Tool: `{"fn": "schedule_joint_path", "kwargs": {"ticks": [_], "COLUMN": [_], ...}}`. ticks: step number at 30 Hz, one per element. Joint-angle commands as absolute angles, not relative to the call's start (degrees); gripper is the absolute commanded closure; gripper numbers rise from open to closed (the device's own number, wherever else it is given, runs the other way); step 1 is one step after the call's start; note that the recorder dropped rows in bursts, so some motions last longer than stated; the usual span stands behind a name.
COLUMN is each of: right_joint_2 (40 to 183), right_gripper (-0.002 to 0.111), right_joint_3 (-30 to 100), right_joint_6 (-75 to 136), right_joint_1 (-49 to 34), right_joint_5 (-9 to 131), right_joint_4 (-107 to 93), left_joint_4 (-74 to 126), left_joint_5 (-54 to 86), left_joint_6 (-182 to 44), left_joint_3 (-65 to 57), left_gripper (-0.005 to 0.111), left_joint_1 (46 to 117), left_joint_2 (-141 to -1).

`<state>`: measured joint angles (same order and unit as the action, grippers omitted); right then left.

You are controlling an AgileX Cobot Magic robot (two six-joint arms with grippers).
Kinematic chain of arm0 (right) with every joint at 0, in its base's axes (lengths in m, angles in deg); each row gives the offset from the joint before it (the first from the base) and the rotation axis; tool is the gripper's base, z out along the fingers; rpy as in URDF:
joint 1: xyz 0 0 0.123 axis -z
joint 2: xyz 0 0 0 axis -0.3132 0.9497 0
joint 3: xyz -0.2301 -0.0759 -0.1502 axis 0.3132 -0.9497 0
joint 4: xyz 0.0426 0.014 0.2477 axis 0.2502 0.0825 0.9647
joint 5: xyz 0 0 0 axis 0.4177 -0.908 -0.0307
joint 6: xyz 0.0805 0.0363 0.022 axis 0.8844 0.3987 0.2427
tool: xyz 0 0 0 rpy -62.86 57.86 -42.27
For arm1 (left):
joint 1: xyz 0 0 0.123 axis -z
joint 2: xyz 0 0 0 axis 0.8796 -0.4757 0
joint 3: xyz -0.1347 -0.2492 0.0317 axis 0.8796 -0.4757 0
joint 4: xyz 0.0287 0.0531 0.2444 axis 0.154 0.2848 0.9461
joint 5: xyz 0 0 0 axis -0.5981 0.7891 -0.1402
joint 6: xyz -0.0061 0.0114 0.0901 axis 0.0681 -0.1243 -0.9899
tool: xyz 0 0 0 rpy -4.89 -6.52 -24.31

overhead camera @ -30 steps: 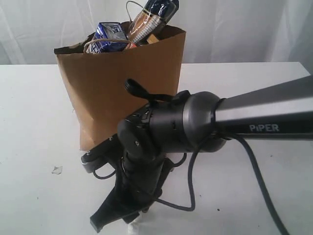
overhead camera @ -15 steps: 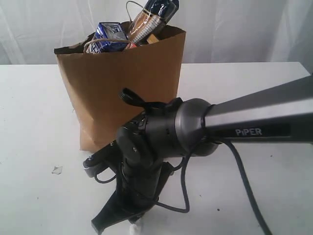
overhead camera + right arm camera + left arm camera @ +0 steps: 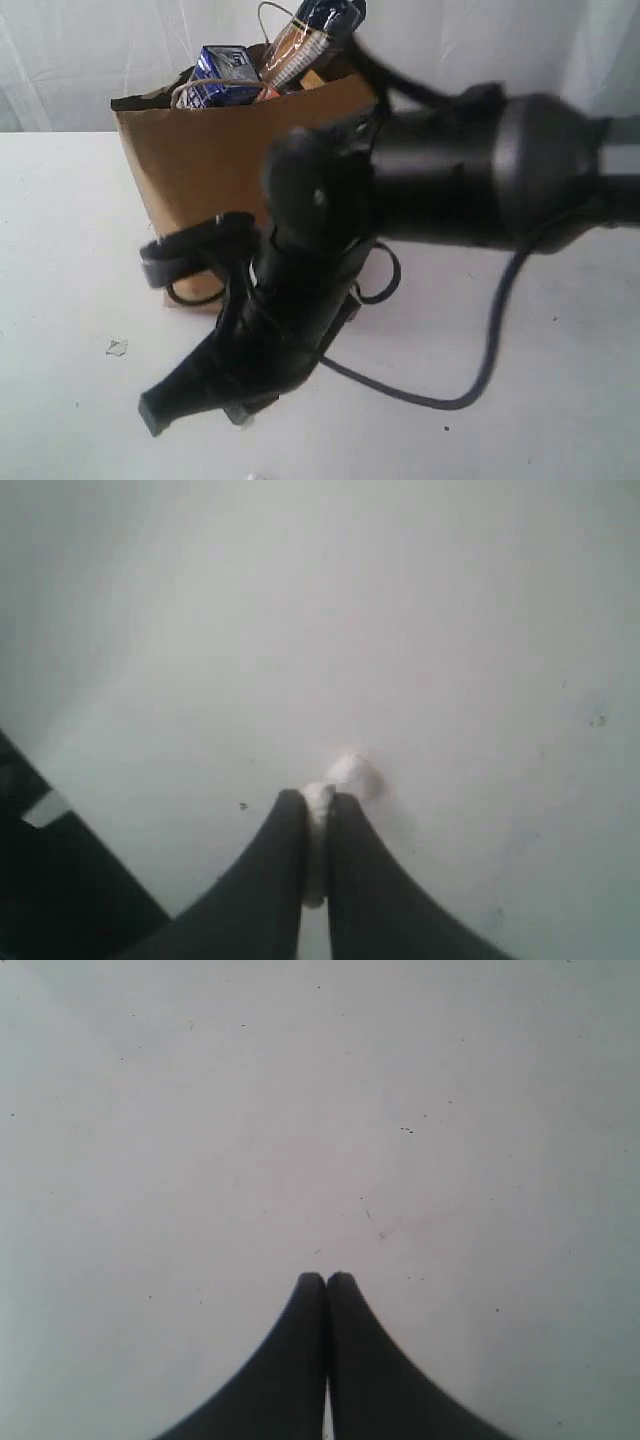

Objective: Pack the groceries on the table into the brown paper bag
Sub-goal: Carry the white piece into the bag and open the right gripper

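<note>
1. Exterior view: the tall creased brown paper bag [image 3: 190, 160] stands upper left on the white table [image 3: 60, 250]. A small blue-white carton [image 3: 222, 72] and a spaghetti packet [image 3: 300, 40] poke out. The black right arm [image 3: 450, 180] hides its right side.
2. Left wrist view: the left gripper [image 3: 326, 1278] is pressed together over bare table.
3. Right wrist view: the right gripper [image 3: 318, 796] pinches a small white lump [image 3: 350, 773].

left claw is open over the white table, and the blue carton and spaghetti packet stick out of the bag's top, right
Not quite. The left claw is shut, fingertips pressed together over the white table, as the left wrist view shows. The blue carton and spaghetti packet do stick out of the brown paper bag at its top.
</note>
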<state>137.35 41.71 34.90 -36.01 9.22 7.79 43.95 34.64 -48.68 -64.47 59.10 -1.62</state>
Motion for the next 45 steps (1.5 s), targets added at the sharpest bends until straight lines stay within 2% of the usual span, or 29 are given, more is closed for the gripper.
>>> {"fn": "schedule_joint_path", "kwargs": {"ticks": [1,5,11,17,22,31,40,45], "right_joint_2": [127.8,121.4,117.7,122.2,128.1,135.2,138.2,138.2], "right_gripper": [0.106,0.106,0.106,0.106,0.106,0.106,0.105,0.095], "right_joint_3": [44.1,46.0,46.4,46.4,46.4,46.4,46.4,46.4], "right_joint_6": [33.5,29.3,18.2,2.5,-10.3,-10.3,-12.2,-12.2], "right_joint_1": [-36.0,-36.0,-35.9,-35.3,-29.7,-18.7,-16.6,-16.6], "right_joint_5": [10.2,18.4,45.0,66.3,78.2,76.3,64.9,61.8], "right_joint_4": [11.1,11.9,11.4,11.3,13.0,27.8,27.8,27.8], "left_joint_4": [43.8,43.8,43.8,43.8,43.8,43.8,43.8,43.8], "left_joint_5": [34.8,34.8,34.8,34.8,34.8,34.8,34.8,34.8], "left_joint_6": [-48.5,-48.5,-48.5,-48.5,-48.5,-48.5,-48.5,-48.5], "left_joint_3": [-64.7,-64.7,-64.7,-64.7,-64.7,-64.7,-64.7,-64.7], "left_gripper": [0.107,0.107,0.107,0.107,0.107,0.107,0.107,0.107], "left_joint_1": [59.6,59.6,59.6,59.6,59.6,59.6,59.6,59.6], "left_joint_2": [-1.4,-1.4,-1.4,-1.4,-1.4,-1.4,-1.4,-1.4]}}
